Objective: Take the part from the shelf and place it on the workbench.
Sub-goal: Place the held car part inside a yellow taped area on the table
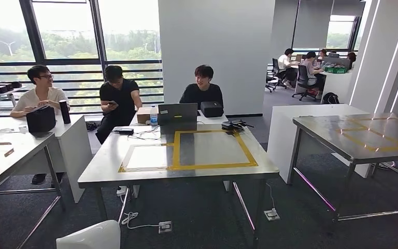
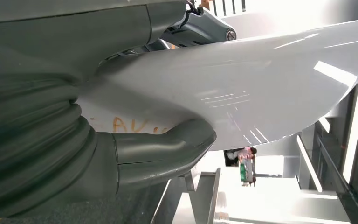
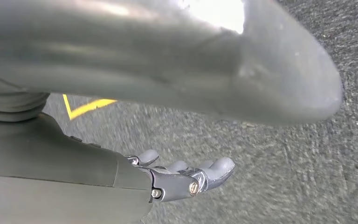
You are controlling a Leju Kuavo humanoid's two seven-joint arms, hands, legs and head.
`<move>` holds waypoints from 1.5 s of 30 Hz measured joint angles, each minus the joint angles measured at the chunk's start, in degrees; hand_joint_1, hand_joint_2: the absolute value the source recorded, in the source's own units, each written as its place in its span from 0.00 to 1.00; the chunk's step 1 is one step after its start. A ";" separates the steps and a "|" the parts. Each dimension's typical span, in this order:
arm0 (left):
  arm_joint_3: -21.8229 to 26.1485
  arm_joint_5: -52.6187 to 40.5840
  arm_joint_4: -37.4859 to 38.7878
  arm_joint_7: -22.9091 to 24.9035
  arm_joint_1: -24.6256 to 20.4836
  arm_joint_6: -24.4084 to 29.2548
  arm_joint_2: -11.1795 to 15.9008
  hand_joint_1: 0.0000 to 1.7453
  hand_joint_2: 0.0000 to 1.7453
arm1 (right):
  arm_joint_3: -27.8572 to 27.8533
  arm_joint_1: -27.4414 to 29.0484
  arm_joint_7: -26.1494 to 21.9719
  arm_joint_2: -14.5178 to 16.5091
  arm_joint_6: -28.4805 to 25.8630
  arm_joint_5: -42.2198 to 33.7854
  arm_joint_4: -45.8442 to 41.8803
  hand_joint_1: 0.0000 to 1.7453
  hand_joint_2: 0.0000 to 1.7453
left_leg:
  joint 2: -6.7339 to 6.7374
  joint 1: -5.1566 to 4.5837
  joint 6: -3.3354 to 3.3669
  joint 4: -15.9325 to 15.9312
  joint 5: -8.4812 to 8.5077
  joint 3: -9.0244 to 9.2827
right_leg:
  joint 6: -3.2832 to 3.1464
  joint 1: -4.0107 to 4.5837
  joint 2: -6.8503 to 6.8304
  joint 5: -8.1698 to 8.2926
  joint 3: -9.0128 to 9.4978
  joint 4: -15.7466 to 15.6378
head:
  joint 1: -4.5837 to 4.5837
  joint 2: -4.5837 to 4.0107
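Observation:
The part (image 2: pixel 242 88) is a glossy white curved shell with orange writing on it. My left hand (image 2: pixel 135 154) grips it, thumb under its edge and darker fingers (image 2: pixel 200 28) over the top. In the head view a corner of the white part (image 1: pixel 90 236) shows at the bottom left, low in front of the workbench (image 1: pixel 109 166). This steel bench stands straight ahead and carries a yellow tape rectangle (image 1: pixel 212 166). My right hand (image 3: pixel 182 175) hangs over grey carpet with its fingers stretched out and apart, holding nothing.
Three people sit behind the bench, near a laptop (image 1: pixel 178 112), a black box (image 1: pixel 211 109) and a water bottle (image 1: pixel 154 115). Another steel table (image 1: pixel 363 140) stands to the right, a third (image 1: pixel 0 150) to the left. Cables and sockets (image 1: pixel 165 226) lie on the floor under the bench.

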 joint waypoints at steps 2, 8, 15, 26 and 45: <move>1.18 0.80 -0.58 -1.12 2.41 0.40 0.22 1.00 1.00 | 0.87 0.00 -1.02 -0.25 0.11 0.80 0.00 0.00 0.00 | 0.01 0.01 -0.01 -0.01 -0.01 0.02 | -0.02 0.00 0.00 -0.02 0.00 0.00 | -0.01 0.00; 3.11 2.98 0.06 -4.73 6.17 0.82 0.98 1.00 1.00 | 2.04 0.03 -1.85 -0.89 0.76 0.82 0.00 0.00 0.00 | -0.04 0.03 -0.01 -0.02 0.00 0.02 | -0.03 0.01 -0.13 -0.04 -0.04 0.00 | 0.01 0.00; 2.74 2.21 4.41 -2.95 1.84 0.19 0.75 1.00 1.00 | 2.00 0.76 -0.94 -0.80 0.60 -2.01 0.02 0.00 0.00 | -0.04 0.02 -0.02 -0.01 0.04 0.04 | -0.01 0.01 -0.13 -0.01 0.01 0.00 | 0.01 0.01; -2.15 -1.32 10.65 -1.95 -6.28 -3.02 -1.44 1.00 1.00 | -0.98 1.22 4.56 1.40 -1.43 -5.57 0.09 0.00 0.00 | -0.02 0.01 -0.04 -0.01 0.05 0.04 | 0.02 0.00 -0.07 0.02 0.01 0.01 | 0.01 0.01; -6.34 -0.22 13.33 -2.91 -9.85 -1.40 -1.51 1.00 1.00 | -2.39 1.86 3.69 1.07 -1.23 -5.44 0.09 0.00 0.00 | -0.02 0.02 -0.04 -0.01 0.05 0.04 | 0.02 0.01 -0.03 0.02 0.01 0.02 | 0.01 0.01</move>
